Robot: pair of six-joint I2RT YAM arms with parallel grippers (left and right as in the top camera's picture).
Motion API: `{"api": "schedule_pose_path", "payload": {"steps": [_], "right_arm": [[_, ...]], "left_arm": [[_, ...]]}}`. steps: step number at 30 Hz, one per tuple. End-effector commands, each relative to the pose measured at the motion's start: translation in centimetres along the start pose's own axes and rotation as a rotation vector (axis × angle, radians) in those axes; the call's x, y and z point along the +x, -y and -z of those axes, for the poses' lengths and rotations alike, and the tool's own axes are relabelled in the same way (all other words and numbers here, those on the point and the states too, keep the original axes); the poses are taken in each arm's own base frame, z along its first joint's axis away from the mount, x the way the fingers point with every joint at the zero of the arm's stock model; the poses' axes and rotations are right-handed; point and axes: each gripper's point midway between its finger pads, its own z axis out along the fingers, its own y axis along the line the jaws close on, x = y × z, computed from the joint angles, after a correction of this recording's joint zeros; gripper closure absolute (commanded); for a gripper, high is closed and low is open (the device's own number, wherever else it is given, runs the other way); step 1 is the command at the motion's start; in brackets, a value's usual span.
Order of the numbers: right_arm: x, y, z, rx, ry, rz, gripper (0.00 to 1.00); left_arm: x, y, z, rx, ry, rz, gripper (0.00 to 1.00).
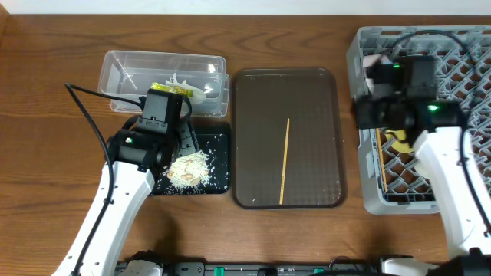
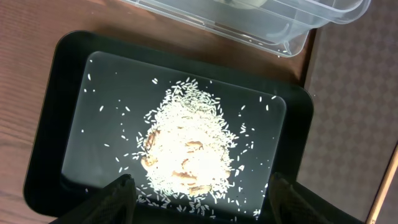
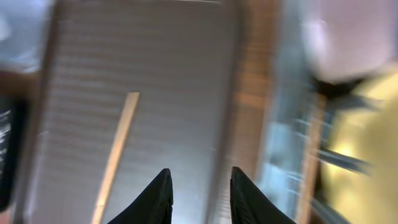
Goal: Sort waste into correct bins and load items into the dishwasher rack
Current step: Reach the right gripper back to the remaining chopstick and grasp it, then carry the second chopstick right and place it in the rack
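The beige rice crumbs [image 2: 186,143] lie piled in the black tray [image 2: 62,124]. My left gripper [image 2: 202,199] hangs open well above the tray, nothing between its fingers. The crumpled wrapper [image 1: 178,90] lies in the clear tub [image 1: 165,80]. One wooden chopstick [image 1: 285,161] lies on the brown serving tray [image 1: 288,138]. My right gripper [image 3: 200,186] is open and empty over the tray's right edge beside the grey rack [image 1: 368,192]; its view is blurred. The yellow plate [image 1: 399,142] and a pale bowl [image 1: 376,60] sit in the rack.
The clear tub [image 2: 292,25] stands directly behind the black tray, almost touching it. A thin wooden stick [image 1: 381,165] lies in the rack along its left side. Bare wooden table [image 1: 46,169] stretches left of my left arm.
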Motion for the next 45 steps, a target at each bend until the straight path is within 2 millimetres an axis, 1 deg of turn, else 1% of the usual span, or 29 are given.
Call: {"api": "schedule_pose_path", "payload": {"steps": [1,4,6,9,14,16,18,22,24,27,30,31,33,37,40,45], "right_arm": [[1.2,-3.3,-1.7,-0.062,-0.052,-0.004,0.71],[2.8,-5.2,-4.2,-0.047,-0.115,-0.026,0.71],[3.9,-6.3,-5.8,-0.050,-0.156,-0.027,0.66],[6.3,-8.1,-8.6,-0.053,-0.252,-0.030,0.65],[9.6,-9.7,-12.3,-0.013,-0.362,-0.038,0.66],[10.8,-10.3,-13.5,-0.007,-0.398,-0.027,0.66],[11.8,-10.4,-14.4,0.019,-0.426,-0.051,0.66],[13.3,-9.6,-15.7,0.098,-0.458,-0.077,0.69],[13.7,-9.5,-16.1,0.107,-0.470,-0.076,0.75],[13.5,-9.0,-15.9,0.140,-0.458,-0.075,0.84],[12.2,-7.9,-15.4,0.180,-0.412,-0.079,0.86],[11.8,-7.4,-15.2,0.196,-0.398,-0.084,0.89],[10.6,-6.1,-14.3,0.222,-0.363,-0.107,0.99],[8.3,-3.9,-12.4,0.223,-0.301,-0.117,0.99],[6.6,-2.3,-10.4,0.220,-0.251,-0.114,0.99],[3.8,0.8,-6.0,0.230,-0.145,-0.102,0.99]], "left_arm": [[0.1,-0.3,-0.2,-0.017,-0.004,0.007,0.29],[0.1,-0.3,-0.2,-0.017,-0.004,0.007,0.29],[0.1,-0.3,-0.2,-0.017,-0.004,0.007,0.29],[0.1,-0.3,-0.2,-0.017,-0.004,0.007,0.29],[0.1,-0.3,-0.2,-0.017,-0.004,0.007,0.29],[0.1,-0.3,-0.2,-0.017,-0.004,0.007,0.29],[0.1,-0.3,-0.2,-0.017,-0.004,0.007,0.29],[0.1,-0.3,-0.2,-0.017,-0.004,0.007,0.29],[0.1,-0.3,-0.2,-0.017,-0.004,0.007,0.29],[0.1,-0.3,-0.2,-0.017,-0.004,0.007,0.29],[0.1,-0.3,-0.2,-0.017,-0.005,0.007,0.29],[0.1,-0.3,-0.2,-0.017,-0.005,0.007,0.29],[0.1,-0.3,-0.2,-0.017,-0.004,0.007,0.29],[0.1,-0.3,-0.2,-0.017,-0.004,0.007,0.29],[0.1,-0.3,-0.2,-0.017,-0.004,0.007,0.29],[0.1,-0.3,-0.2,-0.017,-0.004,0.007,0.29]]}}
